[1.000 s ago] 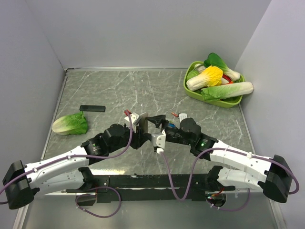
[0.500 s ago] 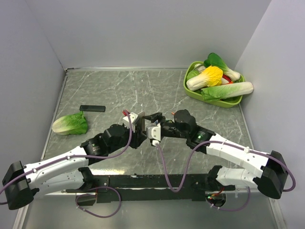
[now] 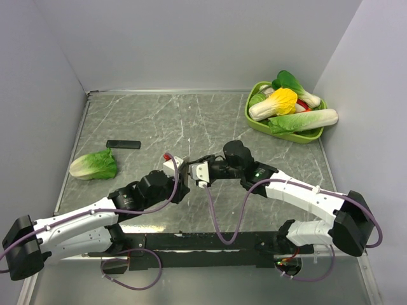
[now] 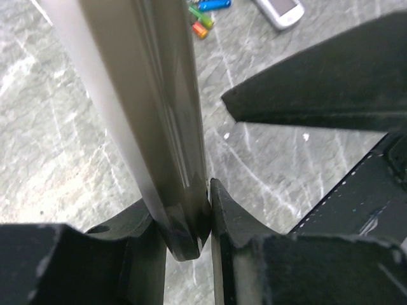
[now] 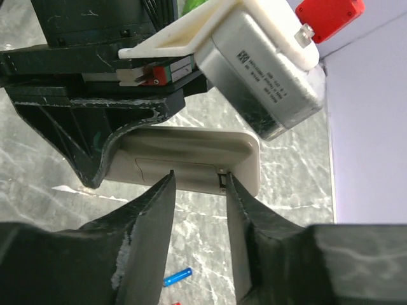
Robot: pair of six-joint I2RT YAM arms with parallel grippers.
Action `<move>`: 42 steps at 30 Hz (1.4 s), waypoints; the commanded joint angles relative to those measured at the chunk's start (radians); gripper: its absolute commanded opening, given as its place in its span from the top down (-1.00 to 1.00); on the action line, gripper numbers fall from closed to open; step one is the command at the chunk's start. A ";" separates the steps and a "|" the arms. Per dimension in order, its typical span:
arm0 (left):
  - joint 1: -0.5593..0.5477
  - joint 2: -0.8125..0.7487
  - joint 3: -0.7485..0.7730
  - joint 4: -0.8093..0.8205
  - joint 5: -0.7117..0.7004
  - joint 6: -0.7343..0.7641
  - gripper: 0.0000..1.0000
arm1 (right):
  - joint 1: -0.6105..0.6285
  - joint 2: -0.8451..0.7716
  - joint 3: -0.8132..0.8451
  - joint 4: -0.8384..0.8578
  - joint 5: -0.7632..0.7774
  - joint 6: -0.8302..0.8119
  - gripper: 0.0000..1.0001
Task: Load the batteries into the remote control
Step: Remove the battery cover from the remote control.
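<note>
From above, the left gripper and right gripper meet nose to nose; the left wrist view shows the left one clamped on one end of the remote control, batteries lying beyond; the right wrist view shows parted fingers facing its back, likely light, stiff and slick, best pinched across its edges.

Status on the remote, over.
Left gripper shut on remote control. Right gripper open, fingers at its back. Batteries loose on table. Nothing seen in the way.
</note>
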 commanded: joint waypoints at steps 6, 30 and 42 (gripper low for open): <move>-0.033 -0.039 0.031 0.310 0.029 0.096 0.98 | 0.001 0.062 0.002 -0.173 -0.090 0.023 0.31; 0.087 0.109 0.012 0.267 -0.097 -0.019 0.98 | 0.001 0.047 -0.033 -0.168 -0.096 0.055 0.51; 0.093 0.208 -0.023 0.285 -0.107 -0.084 0.98 | -0.095 0.056 -0.126 0.115 0.014 0.277 0.36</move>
